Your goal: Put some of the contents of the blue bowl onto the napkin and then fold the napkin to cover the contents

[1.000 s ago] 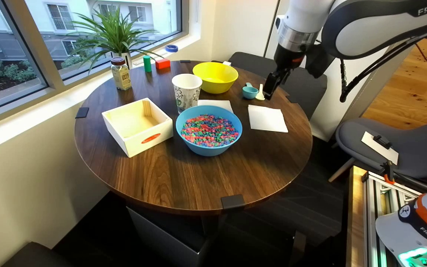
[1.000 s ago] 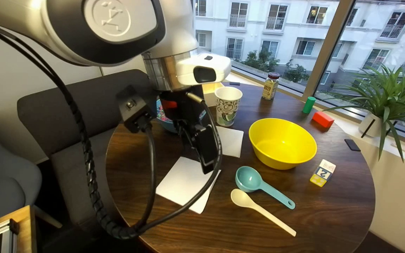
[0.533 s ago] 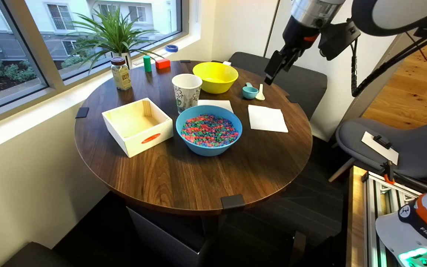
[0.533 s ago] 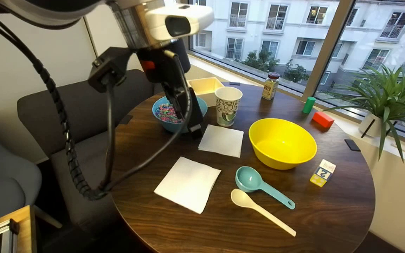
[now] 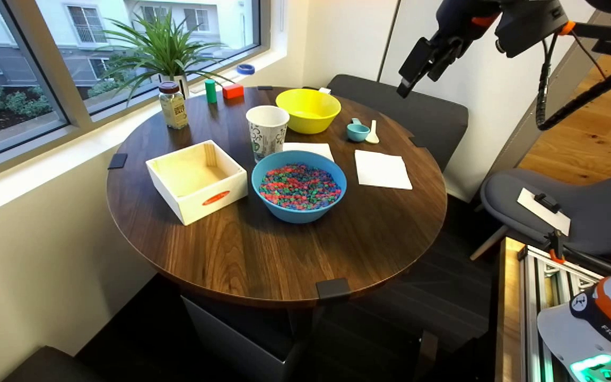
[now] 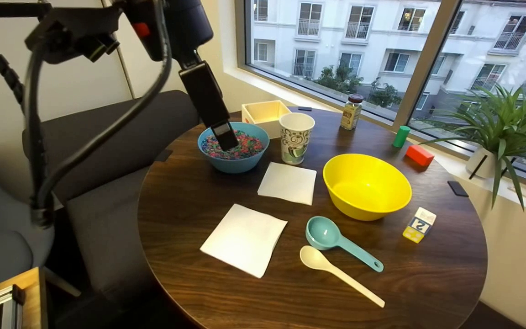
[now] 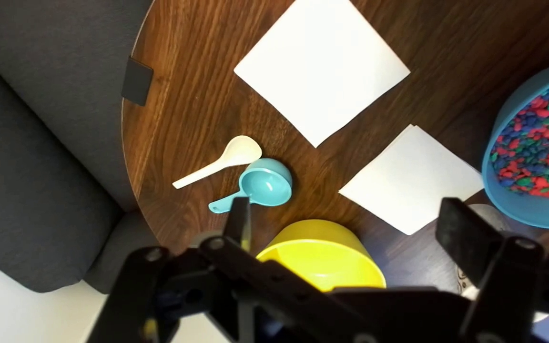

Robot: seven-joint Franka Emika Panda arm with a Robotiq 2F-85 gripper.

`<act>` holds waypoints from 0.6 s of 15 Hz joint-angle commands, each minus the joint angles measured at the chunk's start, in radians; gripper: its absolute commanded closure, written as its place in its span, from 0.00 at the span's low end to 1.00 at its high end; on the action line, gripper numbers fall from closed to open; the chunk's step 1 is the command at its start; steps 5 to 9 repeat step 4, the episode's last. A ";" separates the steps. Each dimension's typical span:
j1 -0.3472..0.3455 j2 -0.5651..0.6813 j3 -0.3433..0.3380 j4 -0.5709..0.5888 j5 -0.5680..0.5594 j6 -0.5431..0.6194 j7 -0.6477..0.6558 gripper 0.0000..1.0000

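The blue bowl [image 5: 297, 215] stands on the table, full of small multicoloured pieces [image 5: 300, 187]. It also shows in an exterior view [image 6: 233, 165] and at the right edge of the wrist view [image 7: 517, 209]. Two flat white napkins lie on the table. One napkin [image 5: 383, 170] lies near the scoop and shows large in the wrist view [image 7: 322, 71]. Another napkin [image 6: 288, 183] lies between the blue and yellow bowls, also in the wrist view [image 7: 412, 181]. My gripper [image 7: 343, 216] is open and empty, high above the table [image 5: 418, 86]; in an exterior view [image 6: 227, 137] a finger overlaps the bowl.
A teal scoop [image 6: 324, 232] and cream spoon [image 6: 315, 259] lie near the yellow bowl [image 6: 367, 201]. A paper cup [image 5: 267, 130] and wooden box [image 5: 199, 183] stand beside the blue bowl. A jar [image 5: 173, 109], green cylinder [image 6: 401, 136], red block [image 6: 419, 156] and letter block [image 6: 419, 225] stand farther off.
My gripper has risen and drawn back from above the table, and its tilt has changed. The bowls, napkins, scoop and spoon have not moved.
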 commanded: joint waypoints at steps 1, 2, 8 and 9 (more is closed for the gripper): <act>-0.012 0.000 0.010 0.001 0.005 -0.001 -0.004 0.00; -0.013 0.001 0.009 -0.001 0.005 -0.001 -0.004 0.00; -0.014 0.002 0.009 -0.002 0.005 -0.001 -0.003 0.00; -0.014 0.002 0.009 -0.002 0.005 -0.001 -0.003 0.00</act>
